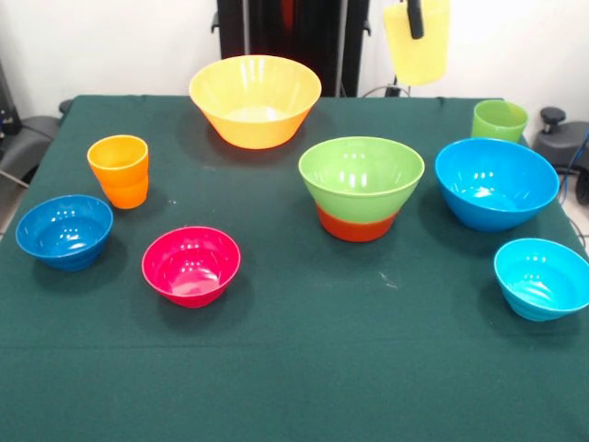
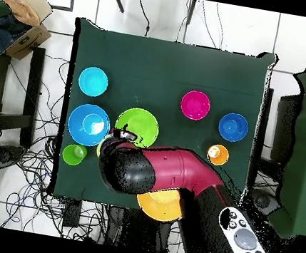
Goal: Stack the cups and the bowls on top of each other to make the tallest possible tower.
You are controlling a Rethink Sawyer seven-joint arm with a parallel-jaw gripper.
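Note:
The pale yellow cup hangs in the air above the table's back right, mouth up, with my gripper shut on its rim; one black finger shows against the cup. Below and left of it, the tower is the light green bowl nested on the orange-red bowl. In the overhead view my arm hides the gripper beside the green bowl. The orange cup stands at the left and the light green cup at the back right.
Loose bowls ring the tower: big yellow-orange at the back, big blue and small cyan on the right, magenta and small dark blue on the left. A cardboard box sits off the table.

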